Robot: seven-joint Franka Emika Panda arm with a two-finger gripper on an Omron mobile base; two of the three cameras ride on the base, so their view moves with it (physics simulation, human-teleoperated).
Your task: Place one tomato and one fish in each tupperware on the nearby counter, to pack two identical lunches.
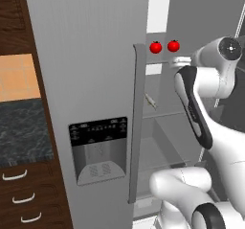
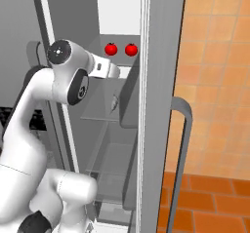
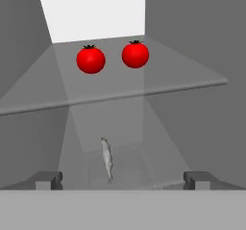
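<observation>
Inside the grey open fridge (image 1: 91,55), the two-finger gripper (image 3: 123,180) is hovering, jaws apart, facing two glossy red tomatoes (image 3: 91,60) above a slim silver fish (image 3: 107,159).

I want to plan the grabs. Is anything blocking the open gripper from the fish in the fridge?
Nothing visible does. In the hand view the gripper is open, and the fish lies on a lower shelf ahead of it. The two tomatoes sit on the glass shelf above.

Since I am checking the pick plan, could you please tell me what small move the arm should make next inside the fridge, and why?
Probably ease the open pincer forward and up toward the right-hand tomato. The fish lies on the lower glass shelf between the fingertips' lines, farther than the two glossy red tomatoes on the upper shelf, and nothing is held yet.
</observation>
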